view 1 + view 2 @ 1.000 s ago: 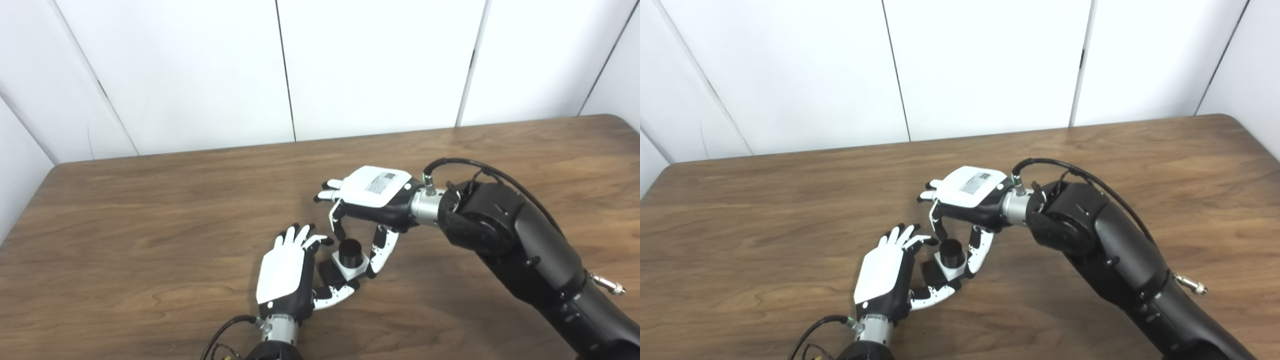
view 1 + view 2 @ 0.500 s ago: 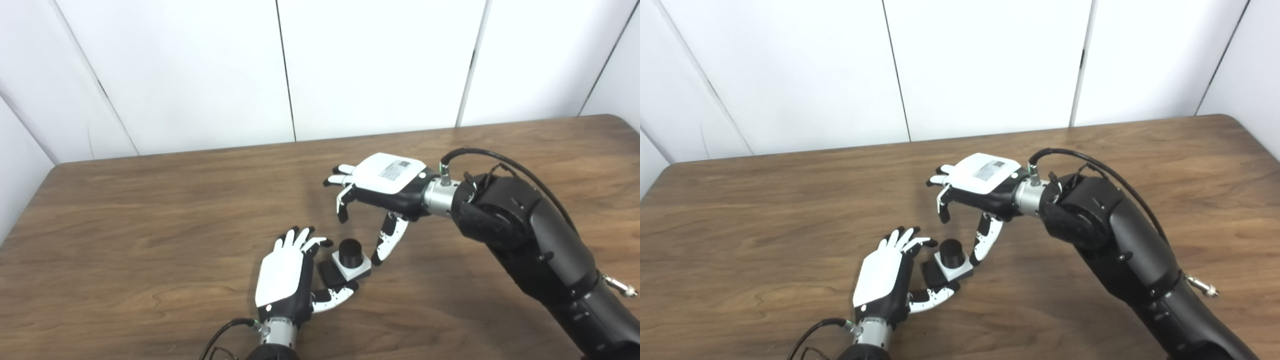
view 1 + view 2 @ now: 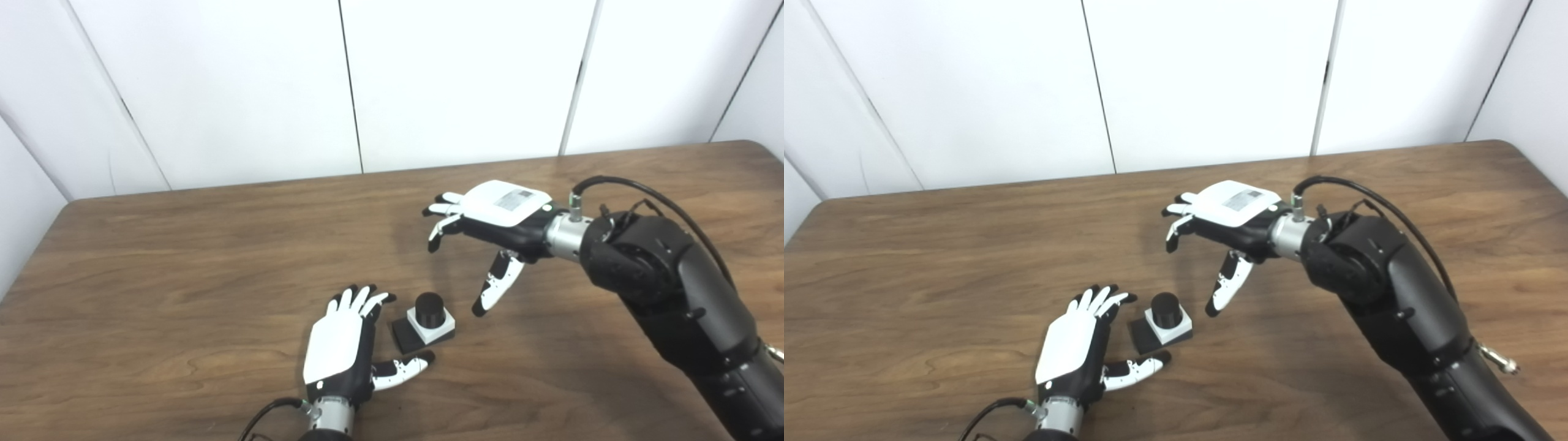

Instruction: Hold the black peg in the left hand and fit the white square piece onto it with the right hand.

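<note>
The black peg stands upright on the wooden table, on a black square base. The white square piece sits around the peg, on top of that base. My left hand lies just left of the assembly, open, fingers spread, thumb stretched below it without touching. My right hand is open and empty, raised above the table up and to the right of the peg, thumb pointing down. The same scene shows in the right eye view, with the peg between both hands.
White wall panels stand behind the table's far edge. My right forearm crosses the table's right side, with a black cable looping over the wrist.
My right hand has let go of the white piece and lifted up and to the right. My left hand has opened and drawn back to the left, leaving the assembly standing alone.
</note>
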Tool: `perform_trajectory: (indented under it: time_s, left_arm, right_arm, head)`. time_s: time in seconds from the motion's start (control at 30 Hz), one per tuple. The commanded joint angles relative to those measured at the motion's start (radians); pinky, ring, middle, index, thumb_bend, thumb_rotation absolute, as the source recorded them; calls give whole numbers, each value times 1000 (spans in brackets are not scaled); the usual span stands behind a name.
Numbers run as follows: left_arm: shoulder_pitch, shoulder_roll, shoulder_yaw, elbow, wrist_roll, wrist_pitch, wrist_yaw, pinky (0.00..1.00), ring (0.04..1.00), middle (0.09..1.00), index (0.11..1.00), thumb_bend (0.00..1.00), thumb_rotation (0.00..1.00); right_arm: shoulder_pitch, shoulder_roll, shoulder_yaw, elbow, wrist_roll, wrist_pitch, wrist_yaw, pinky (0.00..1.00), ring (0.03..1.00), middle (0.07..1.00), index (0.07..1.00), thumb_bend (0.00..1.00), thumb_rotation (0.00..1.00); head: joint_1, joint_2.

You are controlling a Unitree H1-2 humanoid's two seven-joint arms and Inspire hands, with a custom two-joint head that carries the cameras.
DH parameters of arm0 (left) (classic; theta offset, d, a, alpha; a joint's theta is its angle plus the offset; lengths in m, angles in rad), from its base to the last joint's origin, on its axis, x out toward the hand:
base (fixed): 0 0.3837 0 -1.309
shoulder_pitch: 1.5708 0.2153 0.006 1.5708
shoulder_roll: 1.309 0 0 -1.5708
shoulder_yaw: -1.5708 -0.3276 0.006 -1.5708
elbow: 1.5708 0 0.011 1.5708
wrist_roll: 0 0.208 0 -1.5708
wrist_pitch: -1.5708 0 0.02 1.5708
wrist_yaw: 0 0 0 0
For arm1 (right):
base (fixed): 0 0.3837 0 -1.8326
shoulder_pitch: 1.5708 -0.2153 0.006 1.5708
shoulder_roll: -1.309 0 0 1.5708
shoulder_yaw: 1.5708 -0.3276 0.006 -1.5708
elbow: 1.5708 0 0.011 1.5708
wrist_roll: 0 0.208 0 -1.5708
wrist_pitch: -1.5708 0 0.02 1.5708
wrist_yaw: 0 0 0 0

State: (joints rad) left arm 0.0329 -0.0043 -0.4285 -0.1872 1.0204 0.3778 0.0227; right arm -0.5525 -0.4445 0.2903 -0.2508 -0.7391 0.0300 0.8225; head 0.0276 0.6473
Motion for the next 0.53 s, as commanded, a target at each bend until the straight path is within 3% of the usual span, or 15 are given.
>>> perform_trajectory:
  time_s: [0.0, 0.27, 0.5]
  left_arm:
    - [-7, 2, 12, -44, -5, -13, 7, 1000, 1000, 957, 846, 892, 596]
    - [10, 8, 37, -78, -40, -25, 7, 1000, 1000, 962, 862, 918, 659]
    - [30, 8, 69, -125, -126, -46, 0, 1000, 1000, 974, 903, 918, 688]
  right_arm:
    - [-31, -18, -38, -19, 35, 41, -20, 886, 1000, 975, 776, 934, 380]
    - [-5, -52, -84, -24, 85, 76, -45, 900, 1000, 980, 860, 974, 646]
    - [19, -73, -107, 7, 108, 81, -90, 865, 1000, 976, 868, 953, 660]
  head:
    - [-1, 1]
    - [-3, 4]
    - [-5, 5]
